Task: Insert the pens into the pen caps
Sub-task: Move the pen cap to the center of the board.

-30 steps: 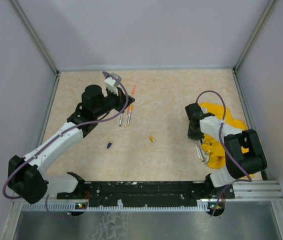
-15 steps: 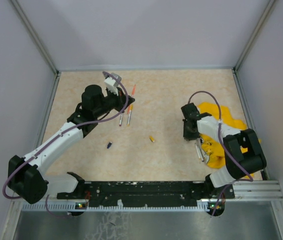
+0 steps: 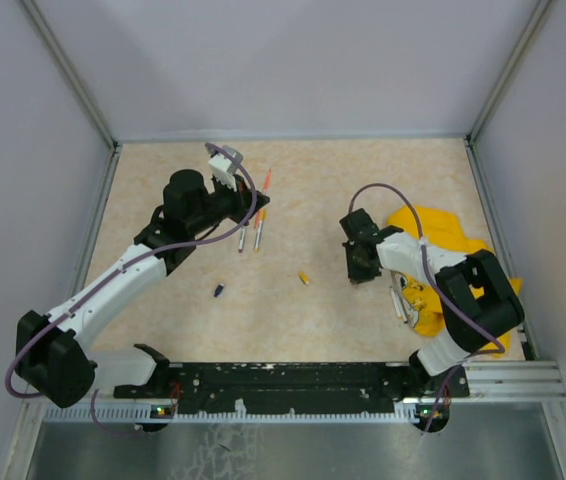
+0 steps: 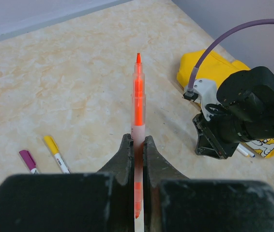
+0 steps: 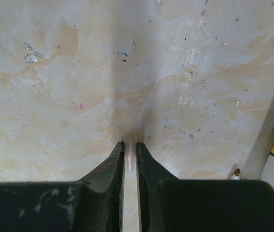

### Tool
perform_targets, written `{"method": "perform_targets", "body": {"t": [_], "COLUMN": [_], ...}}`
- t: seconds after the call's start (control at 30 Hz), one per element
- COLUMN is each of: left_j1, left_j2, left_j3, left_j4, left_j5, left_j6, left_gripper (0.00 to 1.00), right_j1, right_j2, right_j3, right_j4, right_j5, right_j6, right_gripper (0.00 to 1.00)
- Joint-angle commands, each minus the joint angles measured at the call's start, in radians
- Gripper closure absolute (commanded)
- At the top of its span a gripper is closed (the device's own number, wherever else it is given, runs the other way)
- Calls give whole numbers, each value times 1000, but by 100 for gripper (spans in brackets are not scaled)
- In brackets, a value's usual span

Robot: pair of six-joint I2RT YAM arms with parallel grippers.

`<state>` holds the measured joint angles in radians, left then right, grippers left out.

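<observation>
My left gripper [image 4: 137, 140] is shut on an orange-pink pen [image 4: 138, 96], held above the table with its bare tip pointing away. In the top view this gripper [image 3: 258, 202] is at the back left. My right gripper [image 5: 130, 144] points down close over the table, its jaws shut on a small pale translucent tube [image 5: 130, 151], a pen cap by its look. From above, the right gripper [image 3: 355, 272] is left of the yellow cloth [image 3: 445, 238]. A yellow pen cap [image 3: 305, 278] and a dark blue pen cap [image 3: 219, 291] lie loose mid-table.
Two pens [image 3: 250, 237] lie below the left gripper; the left wrist view shows one with a purple end [image 4: 28, 160] and one with a yellow end [image 4: 54, 147]. More pens [image 3: 399, 301] lie at the cloth's left edge. Grey walls enclose the table.
My right gripper has moved left, off the yellow cloth's edge and out over the bare table, and its jaws have closed. The left arm and its pen have not moved.
</observation>
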<state>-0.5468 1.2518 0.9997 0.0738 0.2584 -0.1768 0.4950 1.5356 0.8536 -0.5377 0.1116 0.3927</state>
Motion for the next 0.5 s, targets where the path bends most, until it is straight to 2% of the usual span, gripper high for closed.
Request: {"method": "perform_targets", "body": {"t": [0.0, 0.47], "left_j1": [7, 6], "left_j2": [-17, -15], "left_j3": [-6, -4], "left_j4": [18, 19], "left_j5": [-2, 1], "left_j6": [20, 19], "left_gripper": [100, 100], "right_j1": [15, 33], "right_j2": [29, 66], "right_j3": [51, 74], "right_j4": [-5, -64], "right_j5": [20, 30], "right_j6": [-10, -18], "right_gripper": [92, 79]}}
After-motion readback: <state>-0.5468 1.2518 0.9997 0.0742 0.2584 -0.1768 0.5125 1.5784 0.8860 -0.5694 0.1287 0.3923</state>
